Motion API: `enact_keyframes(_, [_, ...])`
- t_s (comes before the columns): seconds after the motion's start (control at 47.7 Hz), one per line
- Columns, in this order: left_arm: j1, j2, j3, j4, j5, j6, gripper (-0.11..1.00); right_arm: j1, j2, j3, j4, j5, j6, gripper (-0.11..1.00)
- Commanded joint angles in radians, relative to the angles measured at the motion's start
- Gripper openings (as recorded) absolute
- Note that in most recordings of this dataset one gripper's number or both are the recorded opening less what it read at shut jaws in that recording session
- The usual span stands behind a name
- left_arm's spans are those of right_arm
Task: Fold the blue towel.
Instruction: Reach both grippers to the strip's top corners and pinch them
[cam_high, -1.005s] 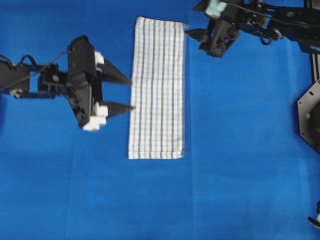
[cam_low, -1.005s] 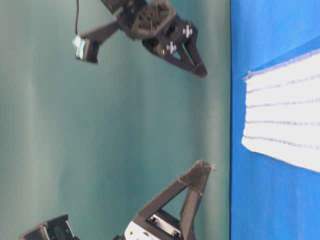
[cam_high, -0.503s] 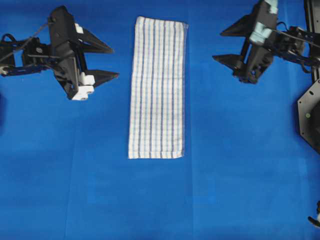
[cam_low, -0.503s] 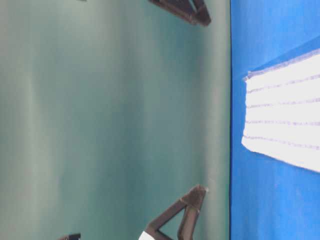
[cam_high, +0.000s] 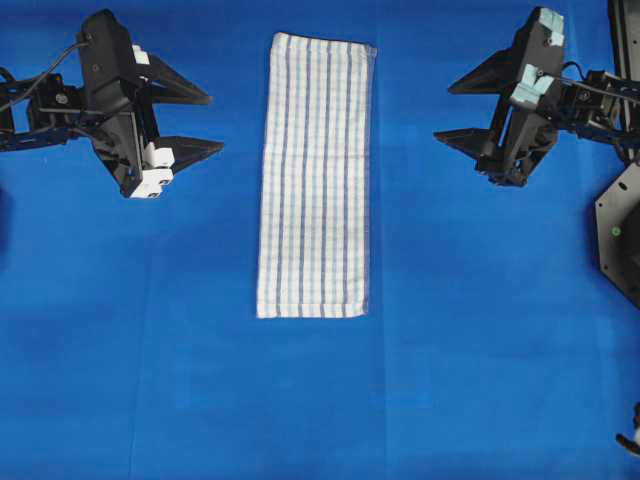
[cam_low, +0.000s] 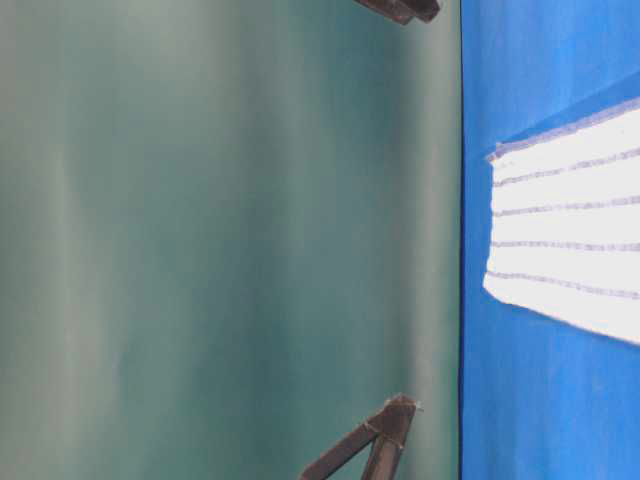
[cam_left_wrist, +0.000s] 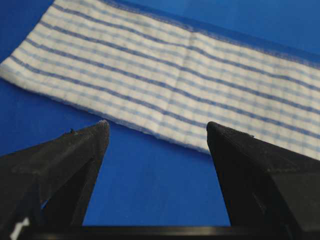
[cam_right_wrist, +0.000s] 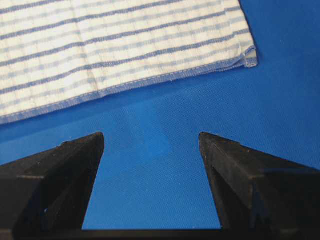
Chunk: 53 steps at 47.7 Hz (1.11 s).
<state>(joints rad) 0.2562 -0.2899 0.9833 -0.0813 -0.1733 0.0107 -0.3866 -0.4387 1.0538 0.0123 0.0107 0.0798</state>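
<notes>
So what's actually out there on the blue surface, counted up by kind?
Striped towel: 1, lying flat as a long narrow strip
Robot grippers: 2, the left gripper and the right gripper, both open and empty, one either side of the towel
Blue table covering: 1
Total: 4

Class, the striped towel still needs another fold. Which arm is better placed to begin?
Roughly even. Left gripper and right gripper both stand open, empty, beside the blue towel, the left perhaps marginally nearer its long edge.
</notes>
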Motion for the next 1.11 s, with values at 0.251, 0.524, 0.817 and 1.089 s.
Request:
enact_keyframes(0.251, [0.12,0.104,-0.106,0.006,-0.018,0.018,0.74,-0.1,0.167,-0.147,-0.009,-0.057,-0.008,0.83])
enact_keyframes(0.524, [0.215,0.301,-0.25,0.006,-0.026,0.089,0.74,-0.172,0.367,-0.299,-0.025,-0.084,-0.011,0.83])
enact_keyframes(0.817, [0.279,0.492,-0.368,0.006,-0.109,0.095,0.74,-0.193,0.548,-0.391,-0.023,-0.175,-0.009,0.83])
enact_keyframes(1.089, [0.29,0.603,-0.422,0.006,-0.141,0.095,0.74,-0.201,0.649,-0.422,-0.018,-0.201,-0.008,0.83])
